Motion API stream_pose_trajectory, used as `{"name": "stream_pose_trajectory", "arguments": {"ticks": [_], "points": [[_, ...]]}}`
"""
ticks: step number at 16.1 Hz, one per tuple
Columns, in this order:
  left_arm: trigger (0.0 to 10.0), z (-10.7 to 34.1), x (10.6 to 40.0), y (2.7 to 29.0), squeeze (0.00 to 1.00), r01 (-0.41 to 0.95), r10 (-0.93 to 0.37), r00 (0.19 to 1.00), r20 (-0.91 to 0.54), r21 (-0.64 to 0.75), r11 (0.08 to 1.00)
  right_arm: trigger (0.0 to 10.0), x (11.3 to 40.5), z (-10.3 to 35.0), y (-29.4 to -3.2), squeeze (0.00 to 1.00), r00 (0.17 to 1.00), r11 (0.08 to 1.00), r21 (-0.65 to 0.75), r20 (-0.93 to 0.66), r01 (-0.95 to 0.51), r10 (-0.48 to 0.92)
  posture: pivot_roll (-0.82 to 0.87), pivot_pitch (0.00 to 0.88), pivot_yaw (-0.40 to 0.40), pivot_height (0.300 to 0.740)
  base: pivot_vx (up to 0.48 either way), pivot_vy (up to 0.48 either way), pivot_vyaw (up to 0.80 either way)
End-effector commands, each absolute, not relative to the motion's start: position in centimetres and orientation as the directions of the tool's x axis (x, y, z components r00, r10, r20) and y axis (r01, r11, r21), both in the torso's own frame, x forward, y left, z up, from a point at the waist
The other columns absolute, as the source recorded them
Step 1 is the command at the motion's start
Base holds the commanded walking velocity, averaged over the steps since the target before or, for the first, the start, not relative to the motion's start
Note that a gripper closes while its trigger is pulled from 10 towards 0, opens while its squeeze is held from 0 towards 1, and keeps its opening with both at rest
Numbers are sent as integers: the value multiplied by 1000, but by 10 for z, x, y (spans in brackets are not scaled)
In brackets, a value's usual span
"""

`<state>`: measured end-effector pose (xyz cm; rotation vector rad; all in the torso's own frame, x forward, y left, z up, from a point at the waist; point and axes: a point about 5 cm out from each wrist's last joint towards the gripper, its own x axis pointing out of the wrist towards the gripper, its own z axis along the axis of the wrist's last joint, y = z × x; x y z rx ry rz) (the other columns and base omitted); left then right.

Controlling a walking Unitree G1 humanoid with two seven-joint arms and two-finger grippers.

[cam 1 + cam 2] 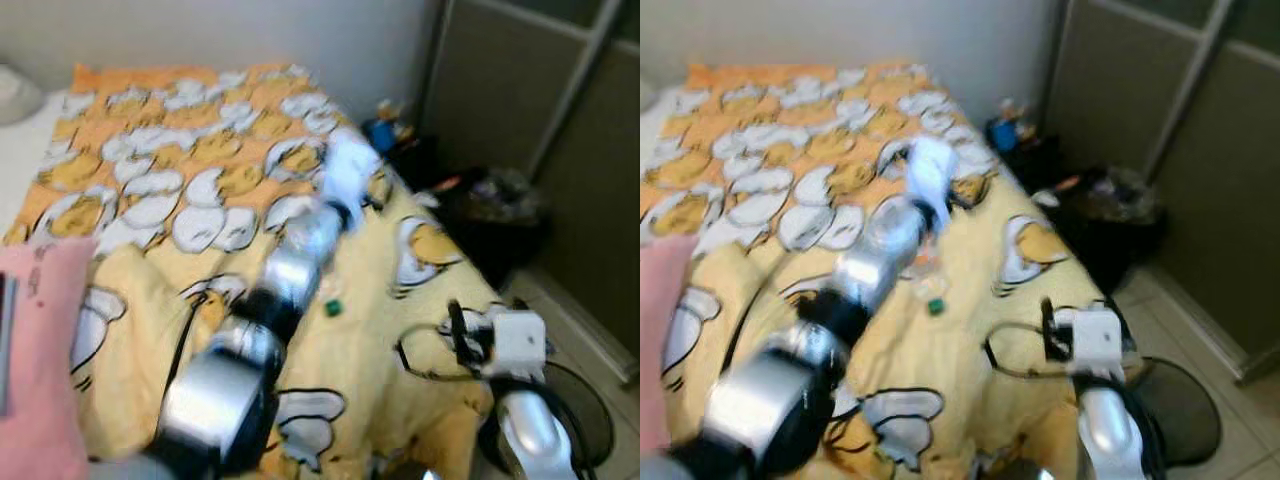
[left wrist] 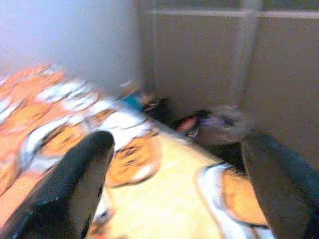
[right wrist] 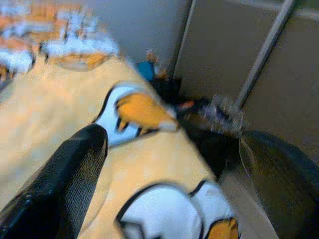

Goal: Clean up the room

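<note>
Left gripper (image 2: 174, 189), fingers spread wide and empty, is being extended over the soft yellow egg-print duvet (image 1: 360, 350) toward a small, light green object (image 1: 333, 307), best pinched across its sides.

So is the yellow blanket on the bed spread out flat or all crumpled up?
Spread out. The yellow blanket covers the bed to its corner and hangs over the edge, with a few soft wrinkles. The left gripper hovers above it, fingers open.

Bed with yellow-and-orange egg-cartoon patterned blanket (image 1: 150, 170), small green object (image 1: 333, 307) lying on it near center, pink fabric item (image 1: 40, 350) at 8 o'clock, white pillow (image 1: 15, 92) at 10 o'clock.
</note>
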<state>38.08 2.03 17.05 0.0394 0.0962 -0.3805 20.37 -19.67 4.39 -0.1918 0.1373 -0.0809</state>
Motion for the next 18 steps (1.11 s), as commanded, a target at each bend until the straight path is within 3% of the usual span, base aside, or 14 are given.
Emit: {"name": "stream_pose_trajectory", "arguments": {"ticks": [1, 2, 4, 7, 12, 15, 18], "points": [[10000, 145, 379, 26, 0, 291, -276, 931, -239, 27, 956, 10000, 193, 44, -202, 0, 984, 972, -224, -150, 63, -98, -220, 84, 31, 740, 0, 0, 0], [10000, 137, 378, 26, 0, 266, -238, 930, -279, 67, 961, 10000, 182, 43, -204, 0, 980, 969, -236, -163, 72, -113, -247, 102, 39, 740, 0, 0, 0], [10000, 125, 369, 9, 0, 252, -271, 896, -351, -101, 963, 10000, 158, 46, -205, 0, 973, 964, -251, -185, 91, -140, -316, 158, 49, 740, 0, 0, 0], [10000, 130, 369, -1, 0, 221, -256, 902, -348, -139, 965, 10000, 131, 54, -198, 0, 969, 961, -264, -205, 79, -135, -363, 227, 48, 740, 0, 0, 0], [10000, 132, 375, 14, 0, 108, -94, 942, -322, 25, 994, 10000, 110, 66, -186, 0, 964, 962, -266, -235, 60, -125, -417, 304, 37, 740, 0, 0, 0], [10000, 135, 382, 49, 0, -92, 140, 964, -227, 210, 973, 10000, 102, 71, -185, 0, 958, 959, -276, -255, 58, -131, -438, 324, 31, 740, 0, 0, 0], [10000, 121, 379, 64, 0, -142, 215, 945, -247, 280, 949, 10000, 99, 69, -184, 0, 951, 959, -276, -278, 57, -137, -432, 328, 28, 740, 0, 0, 0]]}}
